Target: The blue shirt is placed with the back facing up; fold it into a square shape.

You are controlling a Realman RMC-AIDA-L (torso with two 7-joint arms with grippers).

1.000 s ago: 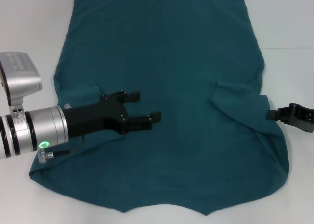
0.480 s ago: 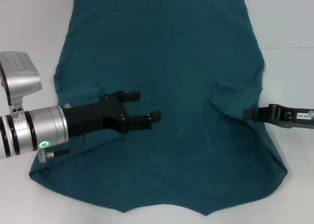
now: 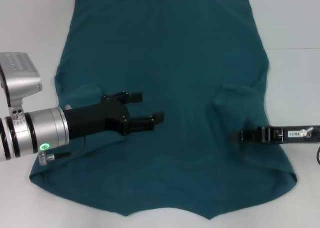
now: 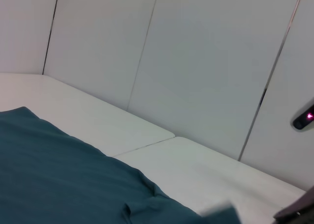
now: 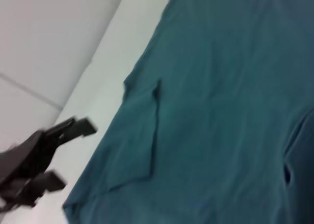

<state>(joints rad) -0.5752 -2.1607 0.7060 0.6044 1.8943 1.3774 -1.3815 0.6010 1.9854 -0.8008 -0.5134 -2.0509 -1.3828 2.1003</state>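
The blue shirt lies spread flat on the white surface, plain side up, both short sleeves folded inward over the body. In the head view the left pincer hovers above the shirt's left half, its two black fingers spread wide and holding nothing. The right pincer reaches in low from the right edge over the folded right sleeve; seen edge-on there, whether it is spread or closed cannot be told. The right wrist view shows the shirt with its folded left sleeve, and the left pincer spread wide. The left wrist view shows shirt fabric, the surface and a panelled wall.
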